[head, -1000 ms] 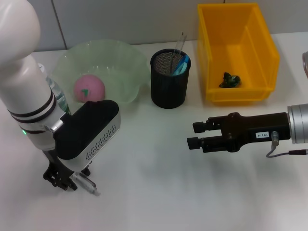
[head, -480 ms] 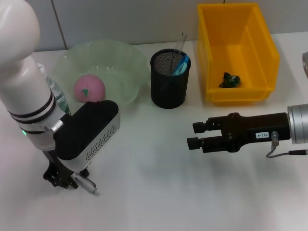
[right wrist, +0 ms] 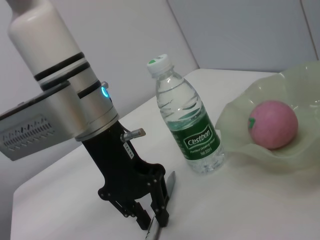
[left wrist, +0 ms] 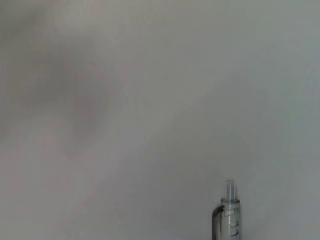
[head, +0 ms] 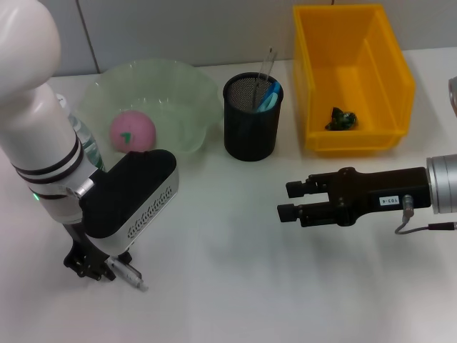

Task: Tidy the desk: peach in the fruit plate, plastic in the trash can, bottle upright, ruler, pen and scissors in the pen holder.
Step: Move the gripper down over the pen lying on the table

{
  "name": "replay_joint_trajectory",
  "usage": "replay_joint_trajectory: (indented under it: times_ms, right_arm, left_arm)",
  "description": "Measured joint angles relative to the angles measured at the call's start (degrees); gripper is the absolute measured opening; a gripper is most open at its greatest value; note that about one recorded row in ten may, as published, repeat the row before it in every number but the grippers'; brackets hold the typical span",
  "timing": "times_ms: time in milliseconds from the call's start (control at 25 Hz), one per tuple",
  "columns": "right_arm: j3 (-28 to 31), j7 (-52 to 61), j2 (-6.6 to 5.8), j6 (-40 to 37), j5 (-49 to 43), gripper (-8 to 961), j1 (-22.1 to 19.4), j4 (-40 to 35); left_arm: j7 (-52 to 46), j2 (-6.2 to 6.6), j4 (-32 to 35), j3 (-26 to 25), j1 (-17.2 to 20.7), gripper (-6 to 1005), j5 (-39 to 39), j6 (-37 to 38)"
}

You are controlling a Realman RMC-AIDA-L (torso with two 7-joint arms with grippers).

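While left pincer (head: 100,268) grips the pen (head: 127,274) at 7 o'clock, we see right pincer (head: 287,201) open, idle at 4 o'clock.

A plain white tabletop (head: 235,286) fills the lower part of the head view and carries everything on it. Behind its far edge rises a pale grey panelled wall (head: 178,28), split by a thin dark vertical seam (head: 87,36). The same grey wall backs the scene in the right wrist view.
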Motion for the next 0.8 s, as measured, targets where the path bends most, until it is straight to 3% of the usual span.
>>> replay_joint_trajectory:
  times_ms: [800]
  right_arm:
    - [0.0, 0.13, -0.08, -0.09, 0.0, 652, 0.56, -0.09]
  left_arm:
    - [0.15, -0.16, -0.7, -0.03, -0.18, 262, -0.31, -0.11]
